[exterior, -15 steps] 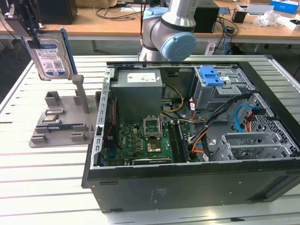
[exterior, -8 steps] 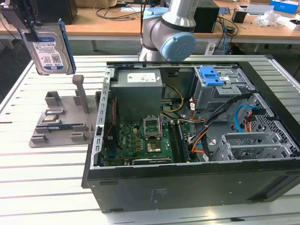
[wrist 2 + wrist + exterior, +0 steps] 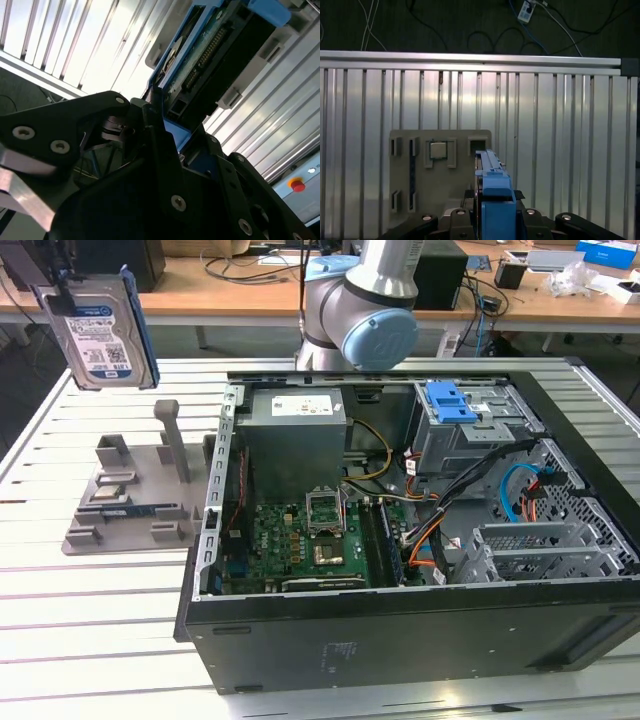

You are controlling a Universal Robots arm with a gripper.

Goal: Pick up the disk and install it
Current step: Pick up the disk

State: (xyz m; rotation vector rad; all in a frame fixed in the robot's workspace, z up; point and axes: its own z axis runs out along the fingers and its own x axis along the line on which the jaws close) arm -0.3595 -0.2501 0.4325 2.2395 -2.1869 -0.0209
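The disk [image 3: 100, 335], silver with a white-and-blue label and blue side rails, hangs upright in the air at the exterior view's upper left, above the grey fixture plate [image 3: 130, 502]. My gripper [image 3: 63, 295] is shut on its upper end. In the first wrist view the disk's blue rail [image 3: 492, 182] runs out from between the black fingers [image 3: 457, 217], with the fixture plate [image 3: 440, 172] below. In the second wrist view the disk's underside and connector [image 3: 210, 55] stick out past the gripper [image 3: 165, 120].
An open black computer case [image 3: 400, 630] lies on the slatted aluminium table [image 3: 60, 640]. Inside are a grey power supply [image 3: 295, 435], a green motherboard [image 3: 310, 540] and a grey drive cage with a blue latch [image 3: 450, 400]. The arm's base [image 3: 370, 310] stands behind the case.
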